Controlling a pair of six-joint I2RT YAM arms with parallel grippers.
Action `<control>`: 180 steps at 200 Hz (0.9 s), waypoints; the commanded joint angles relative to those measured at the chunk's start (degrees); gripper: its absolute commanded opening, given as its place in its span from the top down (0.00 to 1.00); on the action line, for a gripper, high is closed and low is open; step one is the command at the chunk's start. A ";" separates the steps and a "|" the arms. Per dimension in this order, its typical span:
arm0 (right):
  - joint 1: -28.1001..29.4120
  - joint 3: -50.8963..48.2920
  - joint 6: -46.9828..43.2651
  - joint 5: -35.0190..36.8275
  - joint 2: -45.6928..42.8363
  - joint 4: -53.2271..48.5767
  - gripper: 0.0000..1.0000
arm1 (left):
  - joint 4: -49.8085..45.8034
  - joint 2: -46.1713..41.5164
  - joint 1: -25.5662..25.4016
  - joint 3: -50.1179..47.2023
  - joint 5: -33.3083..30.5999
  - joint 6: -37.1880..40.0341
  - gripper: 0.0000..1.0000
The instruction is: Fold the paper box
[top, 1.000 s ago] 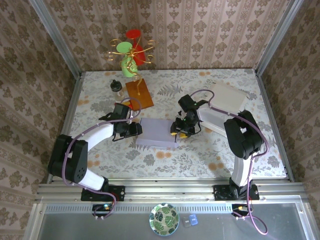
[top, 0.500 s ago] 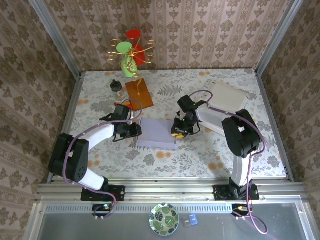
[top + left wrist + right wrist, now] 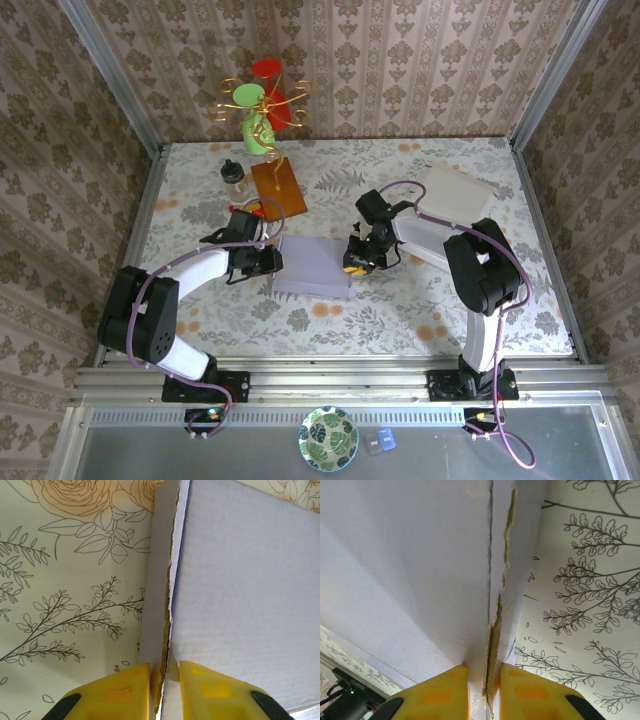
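Cardboard lies flat in the middle of the desk: the paper box, a pale lavender sheet, rests between the two arms on the flowered cloth. The left arm reaches in to the box's left edge and the right arm reaches in to its right edge, so that each meets the box from its own side.

From the left wrist view, the left jaws stand nearly closed, with the yellow fingers on either side of a raised edge of the paper box, where a torn brown seam shows. The card sits in the narrow gap between them, not yet pinched. Beside it the desk shows its leaf print.

From the right wrist view, the right jaws stand the same way: the yellow fingers are drawn close together with the box's upturned edge caught between them, and the printed desk lies to the right.

Further back on the desk, well apart from the box, lie an orange-brown board, a small dark jar just beside it, and a stand of red and green discs. A flat white lid lies at the far right. A patterned plate sits near the arms' bases.
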 commanded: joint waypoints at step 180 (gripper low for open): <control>-5.18 -9.29 0.46 -16.31 1.33 25.40 0.29 | 4.53 -0.75 1.07 -8.04 -1.36 -3.01 0.88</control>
